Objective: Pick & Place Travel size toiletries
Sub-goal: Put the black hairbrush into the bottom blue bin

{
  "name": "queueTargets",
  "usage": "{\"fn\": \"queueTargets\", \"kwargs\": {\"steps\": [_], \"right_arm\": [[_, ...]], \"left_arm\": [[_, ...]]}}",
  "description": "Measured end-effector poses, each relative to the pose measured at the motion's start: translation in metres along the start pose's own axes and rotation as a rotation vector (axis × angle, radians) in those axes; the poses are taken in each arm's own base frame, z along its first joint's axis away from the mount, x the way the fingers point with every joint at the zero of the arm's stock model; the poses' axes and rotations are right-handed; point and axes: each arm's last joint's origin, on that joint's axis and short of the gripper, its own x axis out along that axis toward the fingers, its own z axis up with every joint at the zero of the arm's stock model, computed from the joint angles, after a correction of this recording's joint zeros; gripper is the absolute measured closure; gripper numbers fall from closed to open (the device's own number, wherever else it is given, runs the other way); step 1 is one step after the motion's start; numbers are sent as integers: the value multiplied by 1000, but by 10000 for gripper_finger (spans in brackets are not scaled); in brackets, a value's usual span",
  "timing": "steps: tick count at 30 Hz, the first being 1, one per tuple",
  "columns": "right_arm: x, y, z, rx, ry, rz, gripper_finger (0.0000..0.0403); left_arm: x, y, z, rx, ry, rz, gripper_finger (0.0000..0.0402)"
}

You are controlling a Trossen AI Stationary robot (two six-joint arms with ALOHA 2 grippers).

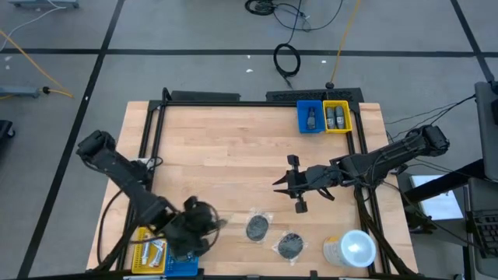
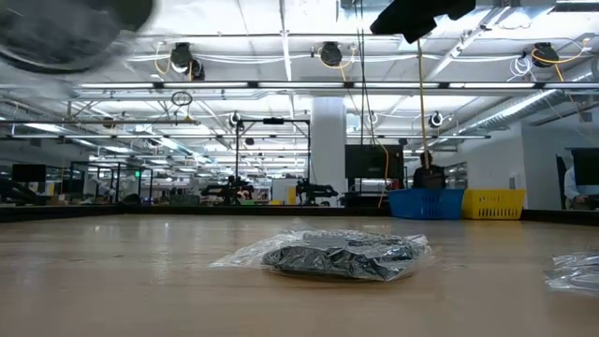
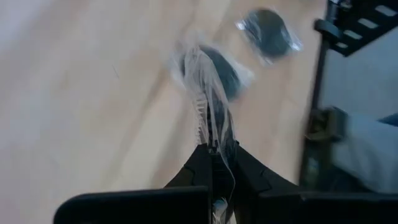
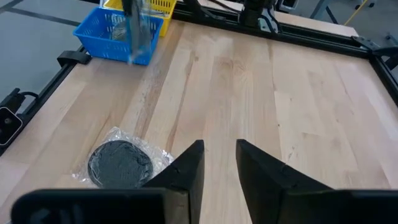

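Near the table's front left corner, the left gripper [image 1: 212,228] is clamped on a strip of clear wrap [image 3: 208,102], beside a blue bin [image 1: 180,267] and a yellow bin [image 1: 148,250]; whether a disc hangs in that wrap is hard to tell. Two wrapped discs lie on the table [image 1: 226,148] just past it, one [image 1: 257,227] nearer, the other [image 1: 291,245] beside a white-lidded cup [image 1: 354,249]. Over mid-table, the right gripper [image 1: 282,183] has its fingers parted and empty, with both discs toward the front edge.
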Motion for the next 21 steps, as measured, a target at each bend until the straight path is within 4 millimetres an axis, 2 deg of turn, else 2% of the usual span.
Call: {"fn": "queueTargets", "kwargs": {"steps": [10, 13, 18, 21], "right_arm": [[0, 0, -1, 1, 11, 0, 319], [0, 0, -1, 1, 11, 0, 319], [0, 0, -1, 29, 11, 1, 320], [0, 1, -1, 43, 12, 3, 318]], "left_arm": [[-32, -22, -49, -248, 143, -109, 390], [-38, -26, -58, -327, 167, -118, 388], [-47, -29, -73, -362, 204, -130, 390], [-52, -26, -82, -411, 224, -87, 390]]}}
